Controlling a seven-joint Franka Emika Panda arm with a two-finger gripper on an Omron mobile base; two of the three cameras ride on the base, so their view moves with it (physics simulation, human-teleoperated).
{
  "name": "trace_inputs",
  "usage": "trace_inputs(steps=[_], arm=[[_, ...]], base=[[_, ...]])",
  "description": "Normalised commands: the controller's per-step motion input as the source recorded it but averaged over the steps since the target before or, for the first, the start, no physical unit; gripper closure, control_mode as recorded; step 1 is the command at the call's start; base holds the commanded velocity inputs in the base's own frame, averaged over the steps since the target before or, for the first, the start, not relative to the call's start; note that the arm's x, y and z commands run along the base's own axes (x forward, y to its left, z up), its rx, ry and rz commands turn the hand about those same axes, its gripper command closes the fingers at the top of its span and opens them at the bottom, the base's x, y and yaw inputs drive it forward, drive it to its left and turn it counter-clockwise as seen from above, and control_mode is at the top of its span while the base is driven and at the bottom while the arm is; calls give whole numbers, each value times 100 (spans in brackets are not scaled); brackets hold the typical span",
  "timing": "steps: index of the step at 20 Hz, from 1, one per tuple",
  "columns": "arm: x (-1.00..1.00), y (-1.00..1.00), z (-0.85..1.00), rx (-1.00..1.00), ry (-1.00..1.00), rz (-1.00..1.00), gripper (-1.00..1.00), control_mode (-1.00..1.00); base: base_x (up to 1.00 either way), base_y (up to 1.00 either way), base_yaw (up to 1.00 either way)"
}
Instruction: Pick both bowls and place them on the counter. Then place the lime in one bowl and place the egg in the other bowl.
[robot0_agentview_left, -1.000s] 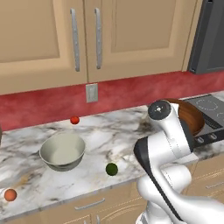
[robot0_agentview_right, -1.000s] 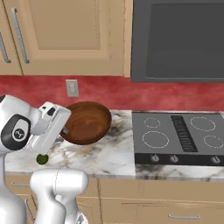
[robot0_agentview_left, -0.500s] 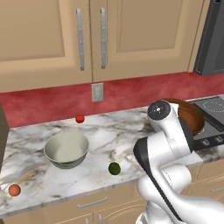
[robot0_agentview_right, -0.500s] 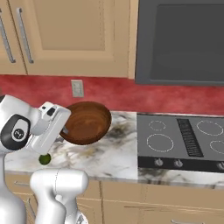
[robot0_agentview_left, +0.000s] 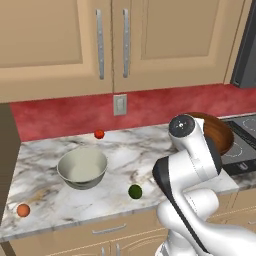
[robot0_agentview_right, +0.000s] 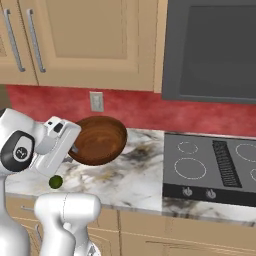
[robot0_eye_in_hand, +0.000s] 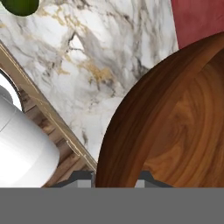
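We are gripping the wooden bowl (robot0_agentview_right: 98, 140) by its rim in our gripper (robot0_eye_in_hand: 116, 177), raised over the counter (robot0_agentview_left: 150, 155) beside the stovetop (robot0_agentview_right: 212, 170). Left of it on the counter are sitting the pale bowl (robot0_agentview_left: 82, 167), lime (robot0_agentview_left: 135, 191), egg (robot0_agentview_left: 23, 210) and red ball (robot0_agentview_left: 99, 134).

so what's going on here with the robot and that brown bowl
The robot arm is holding the wooden bowl by its rim, tilted and lifted above the marble counter next to the stove. The gripper is closed on the bowl's edge. The pale bowl already sits upright on the counter, empty. The lime lies in front of it, the egg near the counter's left edge, and a small red ball by the back wall. Nothing is in either bowl yet.
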Motion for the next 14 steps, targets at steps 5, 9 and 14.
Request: trace_inputs(steps=[5, 9, 14], arm=[[0, 0, 0, 0, 0, 0, 100, 100], [0, 0, 0, 0, 0, 0, 100, 100], [0, 0, 0, 0, 0, 0, 100, 100]], base=[[3, 4, 1], [-2, 33, -7], [0, 68, -9]])
